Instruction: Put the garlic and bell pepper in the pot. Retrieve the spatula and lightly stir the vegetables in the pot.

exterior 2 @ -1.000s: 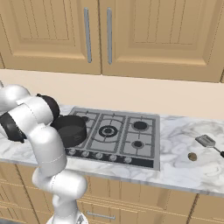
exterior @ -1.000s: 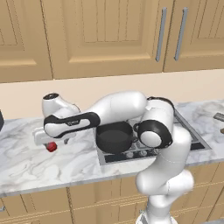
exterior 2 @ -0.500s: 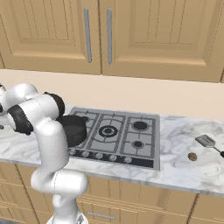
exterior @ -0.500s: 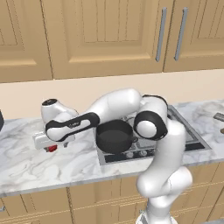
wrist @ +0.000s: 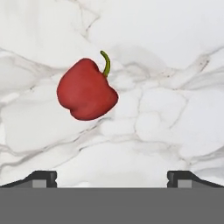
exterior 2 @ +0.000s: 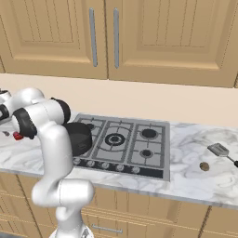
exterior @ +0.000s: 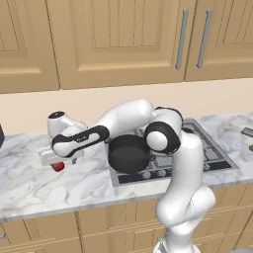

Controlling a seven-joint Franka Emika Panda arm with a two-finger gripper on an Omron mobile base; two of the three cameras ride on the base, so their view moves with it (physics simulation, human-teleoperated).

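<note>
The gripper (wrist: 112, 177) is still over the bell pepper (wrist: 86, 91), jaws spread, empty; light, smooth, best pinched across its body.

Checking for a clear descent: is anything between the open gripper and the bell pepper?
Nothing: the hand view shows bare marble counter between gripper and bell pepper.

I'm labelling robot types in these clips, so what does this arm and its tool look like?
A glossy white arm built of rounded, tubular segments, with black bands and caps at the joints. The tool ends in two small dark, blocky fingertips. No cables can be made out.
</note>
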